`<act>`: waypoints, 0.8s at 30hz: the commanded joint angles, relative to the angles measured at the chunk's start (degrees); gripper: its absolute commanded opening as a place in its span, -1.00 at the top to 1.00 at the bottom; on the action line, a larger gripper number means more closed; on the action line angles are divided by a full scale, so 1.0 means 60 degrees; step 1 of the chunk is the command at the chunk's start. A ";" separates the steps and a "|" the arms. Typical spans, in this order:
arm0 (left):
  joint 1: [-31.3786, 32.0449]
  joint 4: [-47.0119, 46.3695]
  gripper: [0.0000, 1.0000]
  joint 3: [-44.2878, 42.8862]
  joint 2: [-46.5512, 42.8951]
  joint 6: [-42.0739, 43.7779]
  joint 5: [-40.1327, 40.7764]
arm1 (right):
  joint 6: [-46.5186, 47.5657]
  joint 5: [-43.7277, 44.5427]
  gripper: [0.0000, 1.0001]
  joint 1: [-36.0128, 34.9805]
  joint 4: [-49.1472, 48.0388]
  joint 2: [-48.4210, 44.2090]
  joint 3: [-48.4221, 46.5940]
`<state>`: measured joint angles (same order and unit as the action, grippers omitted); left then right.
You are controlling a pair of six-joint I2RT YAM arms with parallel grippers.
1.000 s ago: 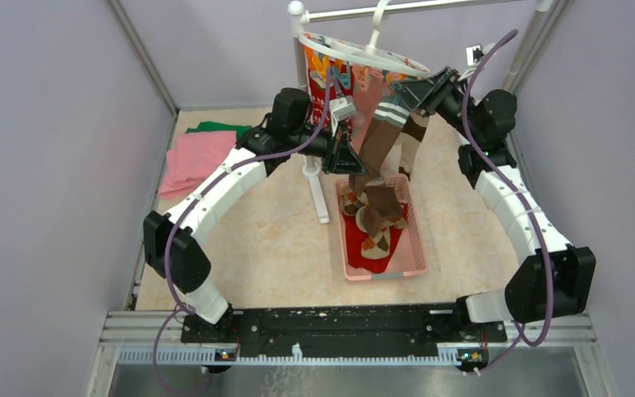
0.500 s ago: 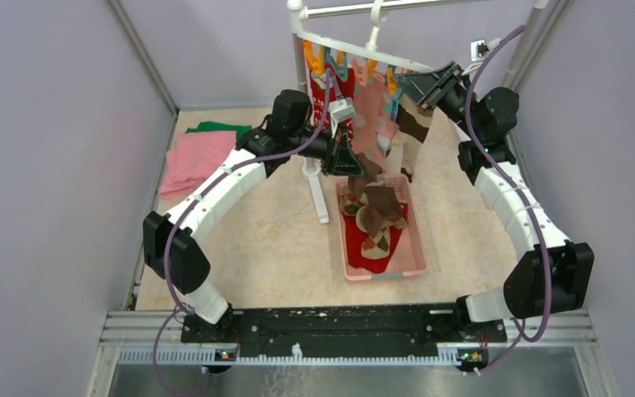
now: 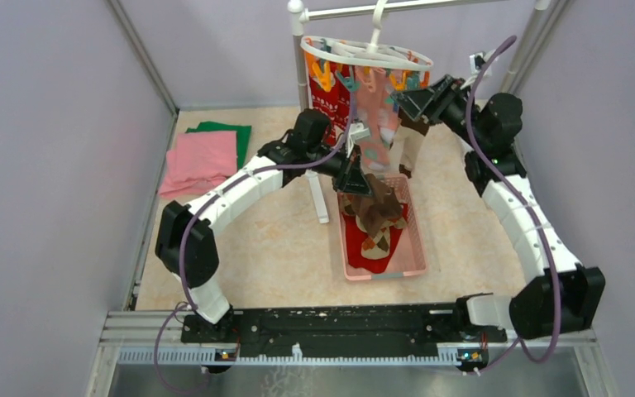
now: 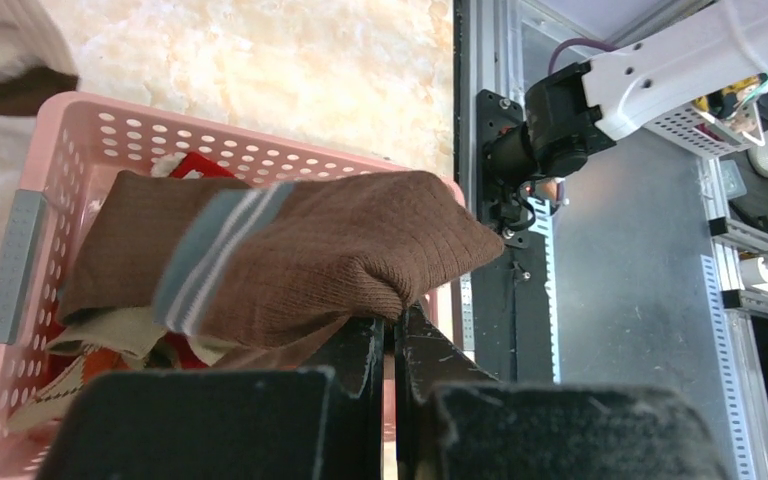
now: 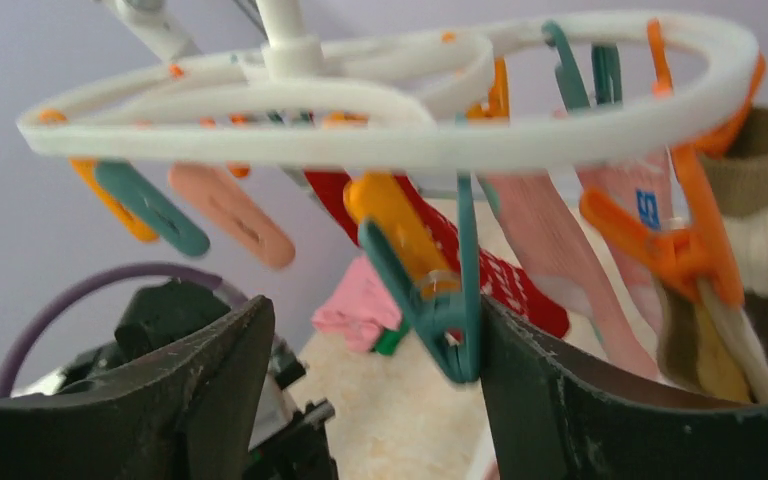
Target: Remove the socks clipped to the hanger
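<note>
over the pink basket (image 3: pixel 384 275) on the worktop: left end effector (image 4: pixel 392 328), clenched on a brown sock (image 4: pixel 340 255) with a grey-striped cuff, the sock draped above the heap of socks lying in the basket. up at the white hanger (image 3: pixel 368 55), hooked on the rail: right end effector (image 5: pixel 365 330), released, jaws wide apart, a teal peg (image 5: pixel 450 335) dangling between them and not gripped so far as the wrist view shows. clipped on the hanger: a red sock (image 3: pixel 324 91) with white pattern, a pink sock (image 3: pixel 378 124), and, at the right edge of the right wrist view, a cream and brown sock under an orange peg (image 5: pixel 695 250). step in hand, by judgement: dropping the freed brown sock into the basket. next move calls for parting the left fingers above the basket, then the right closing at the hanger while the left is still open. caution: the hanger probably swings when pushed.
</note>
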<state>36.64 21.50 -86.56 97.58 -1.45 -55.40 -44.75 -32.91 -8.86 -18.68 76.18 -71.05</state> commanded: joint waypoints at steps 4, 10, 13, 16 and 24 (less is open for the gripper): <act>0.0294 -0.0223 0.16 -0.0355 0.0438 0.0951 0.0349 | 0.3252 0.1988 -0.55 0.0197 0.2377 -0.2129 0.1721; 0.0323 0.0339 -0.98 -0.0368 0.0130 0.1369 0.0735 | 0.5491 0.3407 -0.64 0.0661 0.0879 -0.2052 0.2873; 0.0309 0.0659 -0.98 -0.0418 -0.0119 0.1531 0.0704 | 0.6190 0.2481 -0.66 0.0924 -0.0085 -0.0818 0.2556; 0.0298 0.1124 -0.98 -0.0509 -0.0238 0.1727 0.0689 | 0.6188 0.1634 -0.64 0.1046 -0.1200 0.0201 0.2258; 0.0101 0.1756 -0.98 -0.0160 -0.0599 0.1941 0.0810 | 0.4959 0.1104 0.61 0.1208 -0.2297 0.1127 0.1664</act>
<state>37.98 30.76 -87.15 97.58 8.16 -50.41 -12.25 -24.23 -2.24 -24.21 84.68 -56.36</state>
